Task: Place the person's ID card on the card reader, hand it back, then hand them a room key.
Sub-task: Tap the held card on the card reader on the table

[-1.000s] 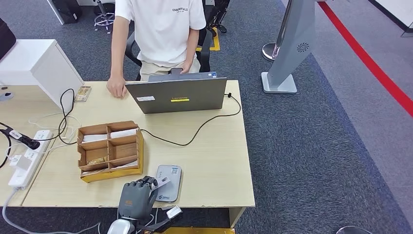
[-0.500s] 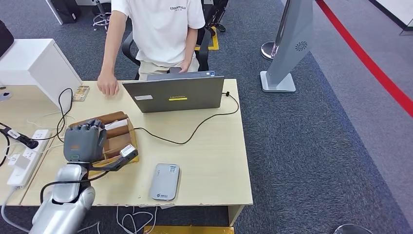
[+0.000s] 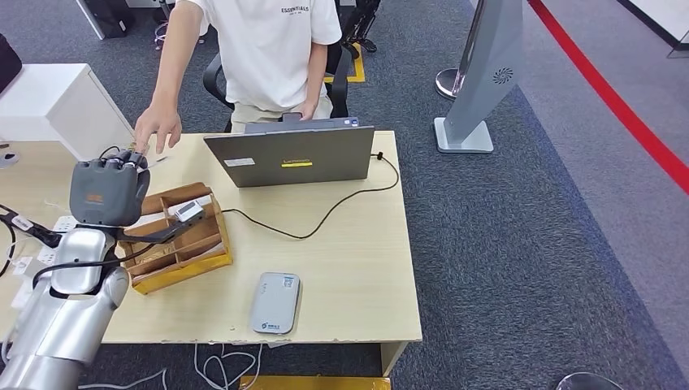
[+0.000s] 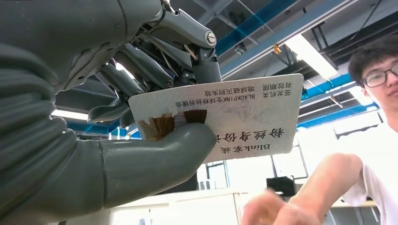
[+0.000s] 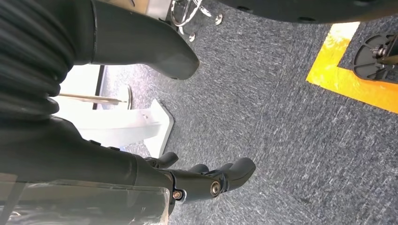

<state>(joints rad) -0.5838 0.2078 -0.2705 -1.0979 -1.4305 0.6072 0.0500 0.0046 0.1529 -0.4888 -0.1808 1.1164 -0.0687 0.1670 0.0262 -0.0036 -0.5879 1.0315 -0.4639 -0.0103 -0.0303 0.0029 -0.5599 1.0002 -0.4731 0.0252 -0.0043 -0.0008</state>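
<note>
Handover looks to be the step in hand: the left hand (image 3: 108, 192) is raised over the far left part of the desk (image 3: 357, 268), knuckles toward the head camera, and it pinches the ID card (image 4: 234, 117) between thumb and fingers. In the left wrist view the card stands out past the thumb, most of its printed face free, which I judge is meant to leave room for someone to take hold. The person's hand (image 3: 157, 130) reaches down right at the robot's fingertips; whether it touches the card I cannot tell.

Just right of the raised hand, the wooden organiser (image 3: 183, 244) sits on the desk, split into compartments. The arm hides much of it, and what lies in the compartments is too unclear to name; the room key may be there, but I cannot confirm it.

Further right, the card reader (image 3: 275, 302) lies flat near the desk's front edge with nothing on it, well apart from the card. Behind it stands the laptop (image 3: 292, 158), its cable trailing across the desk.

The right hand (image 5: 206, 180) hangs over the carpet, fingers loosely curled and holding nothing.
</note>
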